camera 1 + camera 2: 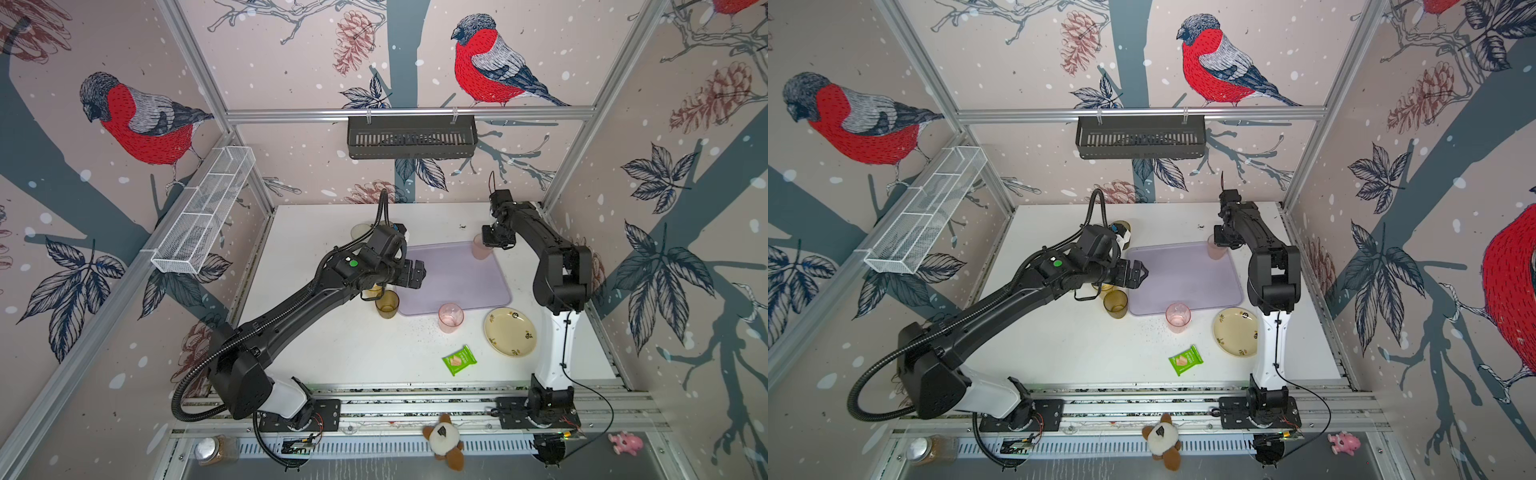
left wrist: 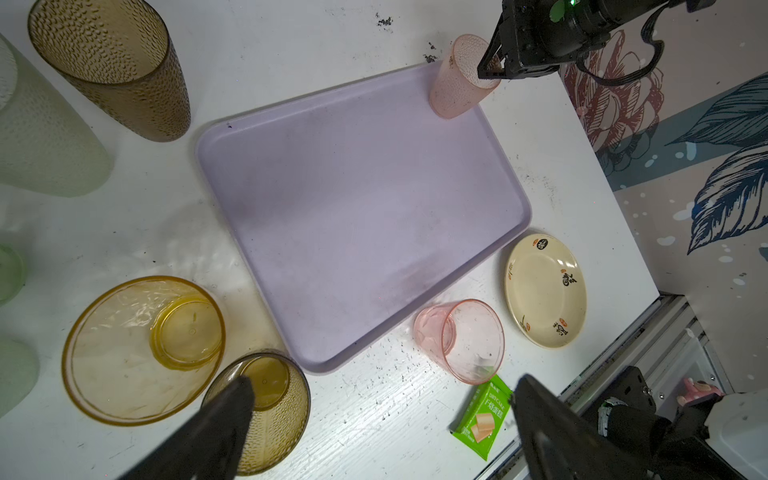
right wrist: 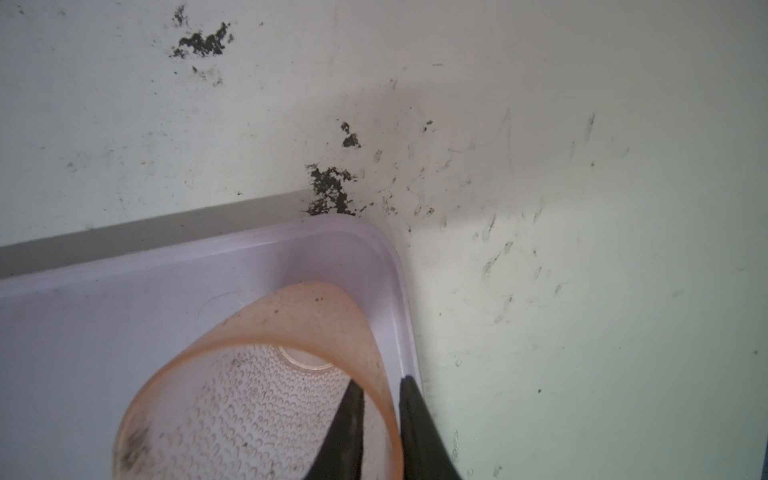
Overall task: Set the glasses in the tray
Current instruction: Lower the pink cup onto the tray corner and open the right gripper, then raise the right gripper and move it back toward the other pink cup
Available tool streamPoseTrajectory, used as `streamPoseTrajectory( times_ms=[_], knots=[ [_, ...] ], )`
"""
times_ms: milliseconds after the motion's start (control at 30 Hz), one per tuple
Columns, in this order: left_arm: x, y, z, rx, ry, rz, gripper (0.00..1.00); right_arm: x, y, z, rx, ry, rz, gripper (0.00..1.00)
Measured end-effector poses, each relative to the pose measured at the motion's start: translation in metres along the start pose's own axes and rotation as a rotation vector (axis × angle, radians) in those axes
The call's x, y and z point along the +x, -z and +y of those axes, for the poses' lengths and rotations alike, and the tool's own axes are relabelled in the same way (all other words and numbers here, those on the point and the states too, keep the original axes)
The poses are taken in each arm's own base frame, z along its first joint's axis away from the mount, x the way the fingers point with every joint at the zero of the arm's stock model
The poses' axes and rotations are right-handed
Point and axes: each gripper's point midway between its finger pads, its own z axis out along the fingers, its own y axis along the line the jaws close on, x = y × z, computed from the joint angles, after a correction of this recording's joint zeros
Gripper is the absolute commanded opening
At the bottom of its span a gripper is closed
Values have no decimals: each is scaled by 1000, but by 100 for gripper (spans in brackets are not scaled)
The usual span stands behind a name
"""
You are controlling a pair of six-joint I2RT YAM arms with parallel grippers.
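Right gripper (image 3: pixel 380 386) straddles rim of pink tumbler (image 3: pixel 257 395), pinching or loose, can't tell | it stands upright in corner of lilac tray (image 3: pixel 124 311), one home | left gripper (image 2: pixel 382 386) gapes wide, empty | second pink tumbler (image 2: pixel 461 340), amber tumbler (image 2: pixel 145 349), brown tumbler (image 2: pixel 257 411) and more wait outside

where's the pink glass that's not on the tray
In both top views the pink glass stands off the tray's near edge, right of the brown glass, left of the plate.
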Motion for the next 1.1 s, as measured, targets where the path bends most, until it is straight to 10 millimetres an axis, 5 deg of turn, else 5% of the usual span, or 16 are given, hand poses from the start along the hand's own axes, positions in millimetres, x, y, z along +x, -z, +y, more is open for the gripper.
streamPoseTrajectory(
  times_ms=[600, 1100],
  knots=[
    [2, 3, 1, 1, 0, -3, 98, -16, 24, -1, 21, 14, -64, 45],
    [5, 6, 2, 3, -1, -9, 98, -5, 78, 40, 24, 110, -127, 67]
  ],
)
